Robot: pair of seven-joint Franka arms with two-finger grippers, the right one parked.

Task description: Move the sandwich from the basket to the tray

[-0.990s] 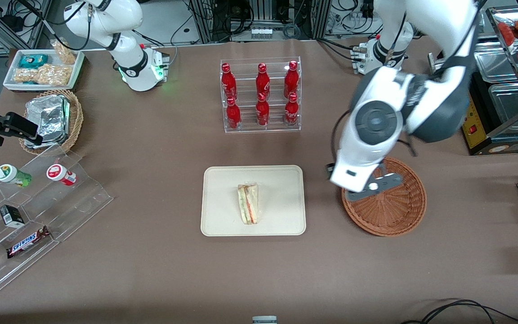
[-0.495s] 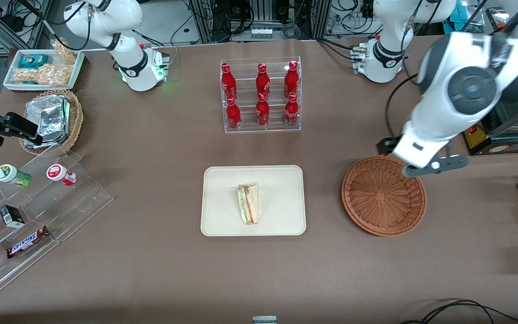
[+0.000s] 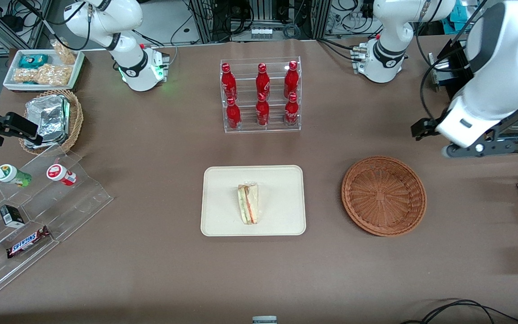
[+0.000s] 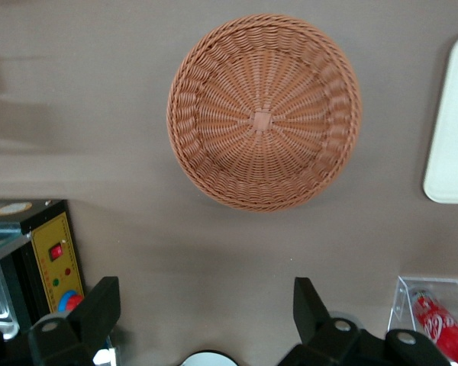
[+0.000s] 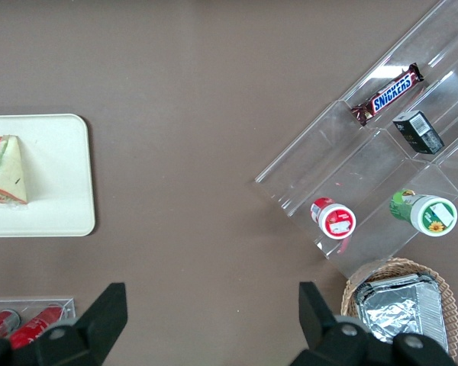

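Observation:
The sandwich (image 3: 248,203), a wrapped wedge with red and green filling, lies on the cream tray (image 3: 223,180); both also show in the right wrist view, sandwich (image 5: 6,169) on tray (image 5: 61,152). The reddish-brown basket (image 3: 384,195) is empty and stands beside the tray toward the working arm's end; it also shows in the left wrist view (image 4: 264,111). My left gripper (image 3: 477,148) is open and empty, raised above the table, farther from the front camera than the basket. In its own view the gripper (image 4: 206,305) holds nothing between its dark fingers (image 4: 99,305).
A clear rack of red bottles (image 3: 261,95) stands farther back than the tray. A yellow-faced box (image 4: 49,259) sits near the gripper. Toward the parked arm's end are a tan basket of foil packets (image 3: 52,119), a white snack tray (image 3: 43,67) and a clear stepped stand (image 3: 38,211).
My left arm has swung away from above the basket, up and toward the working arm's end of the table. The basket now shows fully. The sandwich and tray have not moved.

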